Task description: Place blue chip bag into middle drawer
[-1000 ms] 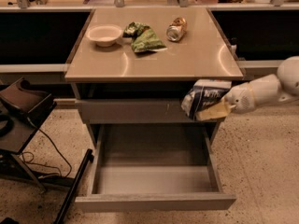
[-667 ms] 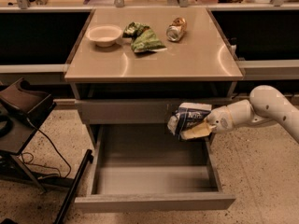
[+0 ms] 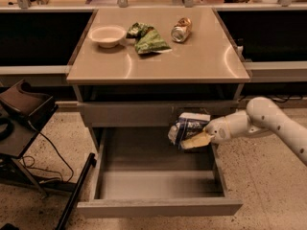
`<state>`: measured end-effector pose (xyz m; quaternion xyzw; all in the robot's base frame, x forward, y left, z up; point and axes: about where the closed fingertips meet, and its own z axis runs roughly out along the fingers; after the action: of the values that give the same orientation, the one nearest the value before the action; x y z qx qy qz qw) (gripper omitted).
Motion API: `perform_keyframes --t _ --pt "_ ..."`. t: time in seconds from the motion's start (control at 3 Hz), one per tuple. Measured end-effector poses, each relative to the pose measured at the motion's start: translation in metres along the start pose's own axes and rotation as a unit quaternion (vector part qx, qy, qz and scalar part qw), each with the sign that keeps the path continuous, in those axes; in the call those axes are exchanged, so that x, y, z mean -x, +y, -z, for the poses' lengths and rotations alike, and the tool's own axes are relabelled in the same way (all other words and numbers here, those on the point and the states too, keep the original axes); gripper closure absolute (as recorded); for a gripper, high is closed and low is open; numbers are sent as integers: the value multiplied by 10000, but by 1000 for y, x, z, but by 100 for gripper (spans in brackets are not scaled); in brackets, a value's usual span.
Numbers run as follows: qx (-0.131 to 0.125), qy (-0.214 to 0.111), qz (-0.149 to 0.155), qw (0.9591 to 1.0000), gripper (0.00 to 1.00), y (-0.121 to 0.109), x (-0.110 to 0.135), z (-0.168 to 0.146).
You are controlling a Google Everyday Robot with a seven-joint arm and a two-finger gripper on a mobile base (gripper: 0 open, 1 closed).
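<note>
The blue chip bag, crumpled with white lettering, hangs in my gripper above the right rear part of the open middle drawer. The gripper is shut on the bag's lower right side, and the white arm reaches in from the right. The drawer is pulled far out below the table, with a plain grey front panel and a bare grey floor. The bag is in the air, close to the drawer's right wall.
The tan table top carries a white bowl, a green crinkled bag and a gold can. A closed drawer front sits above the open one. A black chair and a dark stand leg are at the left.
The gripper has carried the blue chip bag down and a little leftward, from beside the table's right edge to above the open drawer.
</note>
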<state>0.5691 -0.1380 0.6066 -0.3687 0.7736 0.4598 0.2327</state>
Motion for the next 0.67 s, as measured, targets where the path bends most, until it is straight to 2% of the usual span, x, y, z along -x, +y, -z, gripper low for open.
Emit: perform_keyframes --t 0.33,0.67 --pt "20 47 -230 9997 100 -38 -38 -38" --pt "-295 216 -324 9988 100 -56 -66 -54"
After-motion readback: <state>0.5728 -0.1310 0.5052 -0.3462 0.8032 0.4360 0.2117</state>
